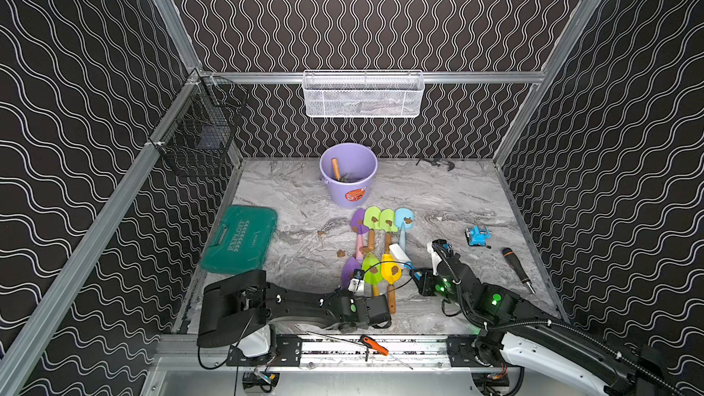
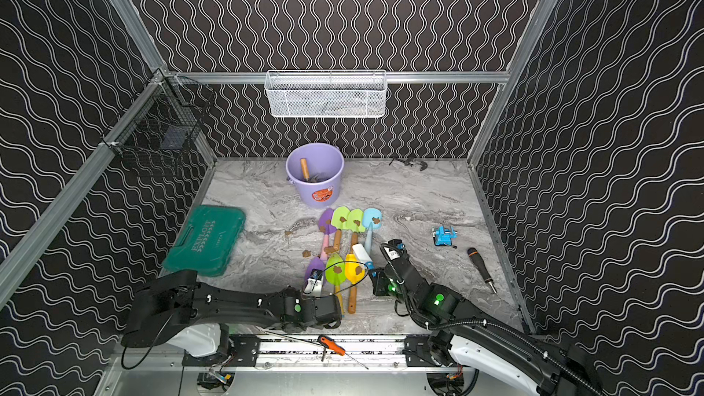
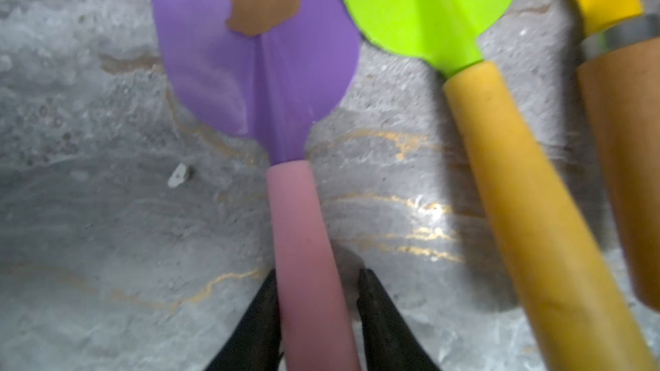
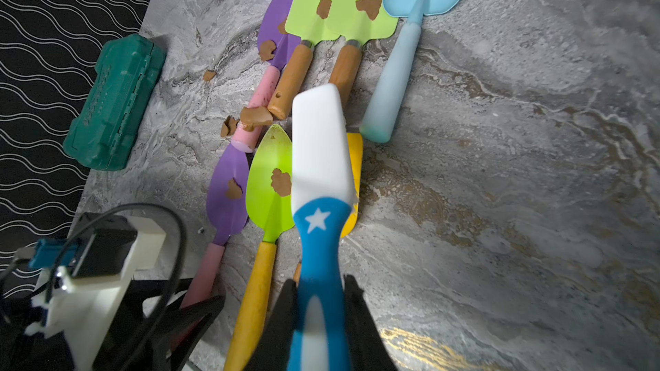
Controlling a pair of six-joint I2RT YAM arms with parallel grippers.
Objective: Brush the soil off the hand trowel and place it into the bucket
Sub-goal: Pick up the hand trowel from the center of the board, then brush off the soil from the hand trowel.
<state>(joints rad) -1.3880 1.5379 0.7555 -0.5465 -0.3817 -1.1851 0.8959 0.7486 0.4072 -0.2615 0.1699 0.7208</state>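
On the counter (image 1: 438,200) you have seven trowels (image 1: 387,219), four behind three, each carrying soil (image 3: 262,3), in front of one bucket (image 1: 343,194). Your left gripper (image 3: 316,280) straddles the pink handle (image 3: 303,230) of the front purple trowel (image 3: 221,66); whether it grips, you cannot tell. Your right gripper (image 4: 321,287) clamps one brush (image 4: 321,144).

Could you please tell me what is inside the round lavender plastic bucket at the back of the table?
A light brown wooden handle leans inside the round lavender plastic bucket, its lower end among dark indistinct shapes. The bucket's wall hides the rest.
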